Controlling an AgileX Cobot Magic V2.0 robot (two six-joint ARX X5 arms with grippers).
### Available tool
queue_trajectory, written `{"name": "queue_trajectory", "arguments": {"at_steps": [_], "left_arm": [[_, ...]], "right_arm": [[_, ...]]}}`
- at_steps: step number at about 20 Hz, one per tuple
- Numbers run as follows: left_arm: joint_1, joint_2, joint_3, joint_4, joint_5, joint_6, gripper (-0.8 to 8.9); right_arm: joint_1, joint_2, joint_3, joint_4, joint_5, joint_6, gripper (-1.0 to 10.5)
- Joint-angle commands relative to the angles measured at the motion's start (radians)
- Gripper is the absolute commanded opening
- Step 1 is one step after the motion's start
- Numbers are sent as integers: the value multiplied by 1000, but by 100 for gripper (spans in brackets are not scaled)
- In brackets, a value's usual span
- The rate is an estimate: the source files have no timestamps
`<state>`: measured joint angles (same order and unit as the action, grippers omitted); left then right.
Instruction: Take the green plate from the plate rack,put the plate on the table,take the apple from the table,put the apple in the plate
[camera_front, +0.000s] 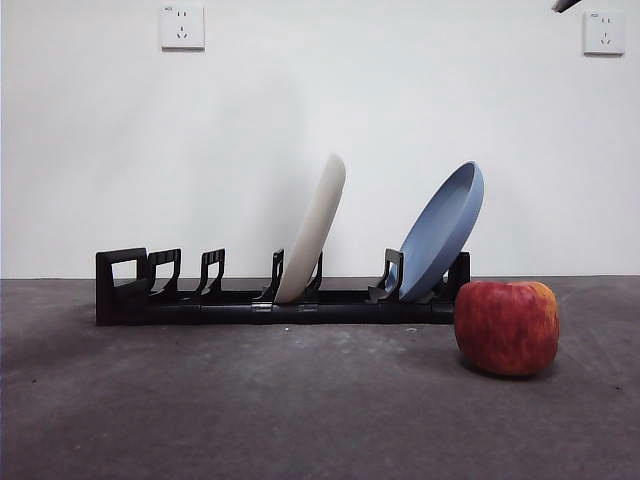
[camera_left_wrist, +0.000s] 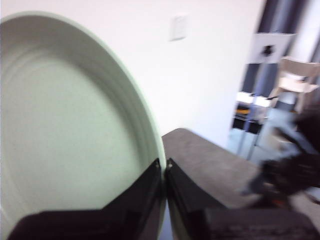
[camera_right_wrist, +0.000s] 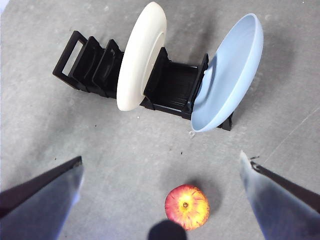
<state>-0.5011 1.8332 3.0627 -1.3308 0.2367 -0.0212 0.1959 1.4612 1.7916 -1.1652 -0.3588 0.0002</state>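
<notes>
Right now your left gripper (camera_left_wrist: 164, 167) is pinching the rim of the large pale mint-green matte plate (camera_left_wrist: 65, 130) between closed jaws, and the plate is riding up in the air, clear of the rack and out of the front view altogether. That thin edge-on hold is the first thing working against you: the wide plate is hanging off one small contact, so a quick swing or a hard touchdown on the dark grey mottled stone-like table (camera_front: 250, 410) could be twisting it loose. Nearest the front camera, the squat red apple with yellow-orange streaks (camera_front: 507, 327) is sitting on the table just beside the end of the long low black slotted plastic rack (camera_front: 130, 290), so you are needing to lower the plate well apart from both. Your right gripper (camera_right_wrist: 161, 200) is hovering wide open above the apple. Behind, the cream-white plate (camera_front: 314, 225) and the blue plate (camera_front: 445, 228) are leaning in their slots; a careless sweep could be knocking them over.
</notes>
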Motion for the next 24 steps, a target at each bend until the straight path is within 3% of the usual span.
{"name": "queue_trajectory", "arguments": {"at_steps": [1,4,7,9,13,15,19,20,24], "left_arm": [[-64,-124,-113,-6,-27,51,-8],[-172,-335,-407,-6,-169,87,-8],[-289,-561,-796,-6,-313,71,-8],[-343,-685,-1046,-6,-370,6,-8],[-418,-827,-1454,-6,-372,-138,-8],[-467,-822,-1598,3,-402,-188,-8],[-553,-690,-1769,164,-570,-202,-9],[-566,-610,-1778,224,-621,-185,-9],[-578,-384,-1778,383,-667,-103,-9]], "right_arm": [[1,2,5,9,0,-2,657],[1,2,5,11,0,-1,657],[1,2,5,12,0,-1,657],[1,2,5,13,0,0,657],[1,2,5,13,0,0,657],[1,2,5,13,0,0,657],[1,2,5,13,0,0,657],[1,2,5,13,0,0,657],[1,2,5,13,0,0,657]]}}
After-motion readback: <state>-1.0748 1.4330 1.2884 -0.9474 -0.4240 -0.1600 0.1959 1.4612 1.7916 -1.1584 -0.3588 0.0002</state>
